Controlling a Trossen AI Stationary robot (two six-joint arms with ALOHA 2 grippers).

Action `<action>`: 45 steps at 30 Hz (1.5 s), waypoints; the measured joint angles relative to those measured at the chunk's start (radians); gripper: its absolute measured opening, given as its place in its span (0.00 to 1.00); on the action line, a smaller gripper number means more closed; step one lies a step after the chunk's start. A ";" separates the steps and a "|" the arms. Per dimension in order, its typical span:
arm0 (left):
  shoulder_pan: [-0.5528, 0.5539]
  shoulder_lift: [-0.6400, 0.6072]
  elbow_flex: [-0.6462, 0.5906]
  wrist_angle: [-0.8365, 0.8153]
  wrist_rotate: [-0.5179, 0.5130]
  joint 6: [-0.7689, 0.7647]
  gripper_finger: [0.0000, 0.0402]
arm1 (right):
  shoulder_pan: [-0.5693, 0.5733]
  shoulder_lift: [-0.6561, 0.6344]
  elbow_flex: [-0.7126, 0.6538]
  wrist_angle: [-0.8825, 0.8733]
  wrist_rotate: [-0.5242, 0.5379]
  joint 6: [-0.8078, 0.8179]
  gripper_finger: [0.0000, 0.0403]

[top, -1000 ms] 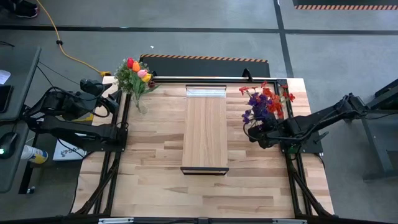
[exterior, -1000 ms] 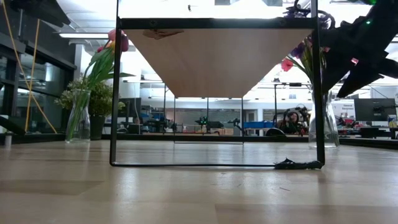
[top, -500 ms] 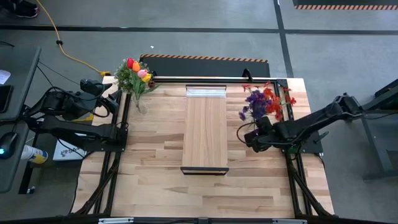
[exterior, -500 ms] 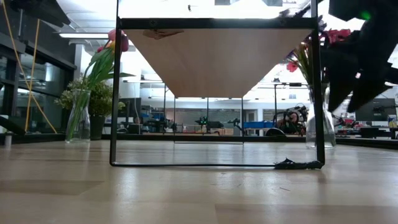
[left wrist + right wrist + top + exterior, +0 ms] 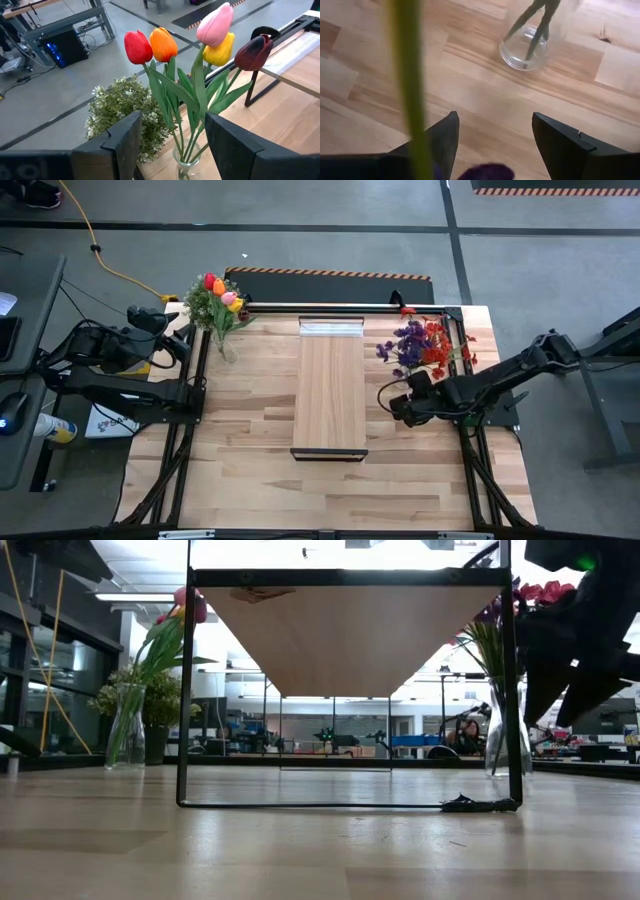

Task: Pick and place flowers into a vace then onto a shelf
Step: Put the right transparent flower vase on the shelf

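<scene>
Underneath: plank table [image 5: 250,430] (light wood), grey floor [image 5: 330,245] beyond.

Overhead, table-level and two wrist views

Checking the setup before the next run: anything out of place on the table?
Two things. A dark crumpled scrap lies at the foot of the shelf. One green stem with a purple head hangs right across the right gripper, apart from the stems in the glass vase.
</scene>
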 joint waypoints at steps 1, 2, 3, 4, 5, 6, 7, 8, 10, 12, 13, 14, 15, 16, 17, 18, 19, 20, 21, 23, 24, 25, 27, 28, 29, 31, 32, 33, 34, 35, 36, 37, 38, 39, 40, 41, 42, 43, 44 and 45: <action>0.000 0.000 0.000 0.000 0.000 0.001 0.62 | 0.009 0.000 0.000 0.001 0.011 0.000 0.60; 0.000 0.000 0.000 0.000 0.000 0.001 0.62 | 0.018 0.000 0.000 0.007 0.024 -0.001 0.60; 0.000 0.000 0.000 0.000 0.000 0.001 0.62 | 0.025 0.000 0.000 0.016 0.038 0.000 0.59; 0.000 0.000 0.000 0.000 0.000 0.001 0.62 | 0.032 0.000 0.000 0.025 0.053 -0.001 0.59; 0.000 0.000 0.000 0.000 0.000 0.002 0.62 | 0.037 0.000 0.000 0.036 0.068 -0.002 0.59; 0.000 0.000 0.000 0.000 0.000 0.002 0.62 | 0.039 0.000 0.000 0.051 0.080 -0.007 0.59; 0.000 0.000 0.000 0.000 0.000 0.001 0.62 | 0.039 0.000 0.000 0.068 0.095 -0.015 0.58; 0.000 0.000 0.000 0.000 0.000 0.002 0.62 | 0.039 0.000 0.000 0.085 0.108 -0.027 0.58; 0.000 0.000 0.000 0.000 0.000 0.002 0.62 | 0.039 0.000 0.000 0.111 0.131 -0.041 0.58; 0.000 0.000 0.000 0.000 0.000 0.002 0.62 | 0.035 0.000 0.000 0.131 0.152 -0.054 0.57; 0.000 0.000 0.000 0.000 0.000 0.001 0.62 | 0.035 0.000 0.000 0.140 0.156 -0.057 0.57; 0.000 0.000 0.000 0.000 0.000 0.002 0.62 | 0.034 0.000 0.000 0.144 0.156 -0.057 0.56; 0.000 0.000 0.000 0.000 0.000 0.002 0.62 | 0.034 0.000 0.000 0.147 0.156 -0.057 0.56; 0.000 0.000 0.000 0.000 0.000 0.002 0.62 | 0.034 0.000 0.000 0.148 0.157 -0.057 0.56; 0.000 0.000 0.000 0.000 0.000 0.002 0.62 | 0.034 0.000 0.000 0.149 0.159 -0.057 0.56; 0.000 0.000 0.000 0.000 0.000 0.001 0.62 | 0.034 0.000 0.000 0.151 0.165 -0.058 0.56; 0.000 0.000 0.000 0.000 0.000 0.002 0.62 | 0.034 0.000 0.000 0.154 0.172 -0.059 0.56; 0.000 0.000 0.000 0.000 0.000 0.003 0.62 | 0.032 0.000 0.000 0.156 0.178 -0.061 0.56; 0.000 0.000 0.000 0.000 0.000 0.008 0.62 | 0.027 0.000 0.000 0.156 0.181 -0.061 0.56; 0.000 0.000 0.000 0.000 0.000 0.014 0.62 | 0.011 0.000 0.000 0.156 0.182 -0.063 0.57; 0.000 0.000 0.000 0.000 0.000 0.021 0.62 | 0.003 0.000 0.000 0.156 0.188 -0.066 0.57; 0.000 0.000 0.000 0.000 0.000 0.026 0.62 | -0.006 0.000 0.000 0.156 0.196 -0.071 0.57; 0.000 0.000 0.000 0.000 0.000 0.028 0.62 | -0.024 0.000 0.000 0.156 0.209 -0.085 0.57; 0.000 0.000 0.000 0.000 0.001 0.028 0.62 | -0.032 0.000 0.000 0.156 0.213 -0.090 0.56; 0.000 0.000 0.000 0.000 0.002 0.028 0.62 | -0.041 0.000 0.000 0.156 0.219 -0.096 0.56; 0.000 0.000 0.000 0.000 0.005 0.028 0.62 | -0.055 0.000 0.000 0.156 0.228 -0.105 0.56; 0.000 0.000 0.000 0.000 0.006 0.028 0.62 | -0.060 0.000 0.000 0.156 0.234 -0.106 0.56; 0.000 0.000 0.000 0.000 0.007 0.028 0.62 | -0.065 0.000 0.000 0.156 0.238 -0.108 0.56; 0.000 0.000 0.000 0.000 0.007 0.028 0.62 | -0.070 0.000 0.000 0.156 0.242 -0.111 0.56; 0.000 0.000 0.000 0.000 0.007 0.028 0.62 | -0.076 0.000 0.000 0.156 0.244 -0.114 0.56; 0.000 0.000 0.000 0.000 0.007 0.028 0.62 | -0.082 0.000 0.000 0.156 0.247 -0.116 0.56; 0.000 0.000 0.000 0.000 0.007 0.028 0.62 | -0.086 0.000 0.000 0.156 0.253 -0.122 0.56; 0.000 0.000 0.000 0.000 0.007 0.028 0.62 | -0.090 0.000 0.000 0.156 0.260 -0.128 0.56; 0.000 0.000 0.000 0.000 0.007 0.028 0.62 | -0.094 0.000 0.000 0.156 0.266 -0.132 0.56; 0.000 0.000 0.000 0.000 0.006 0.028 0.62 | -0.099 0.000 0.000 0.156 0.273 -0.135 0.56; 0.000 0.000 0.000 0.000 0.006 0.028 0.62 | -0.104 0.000 0.000 0.156 0.277 -0.138 0.56; 0.000 0.000 0.000 0.000 0.006 0.028 0.62 | -0.109 0.000 0.000 0.156 0.280 -0.141 0.56; 0.000 0.000 0.000 0.000 0.006 0.028 0.62 | -0.111 0.000 0.000 0.157 0.284 -0.147 0.55; 0.000 0.000 0.000 0.000 0.006 0.028 0.62 | -0.115 0.000 0.000 0.156 0.289 -0.152 0.55; 0.000 0.000 0.000 0.000 0.006 0.028 0.62 | -0.119 0.000 0.000 0.156 0.294 -0.156 0.55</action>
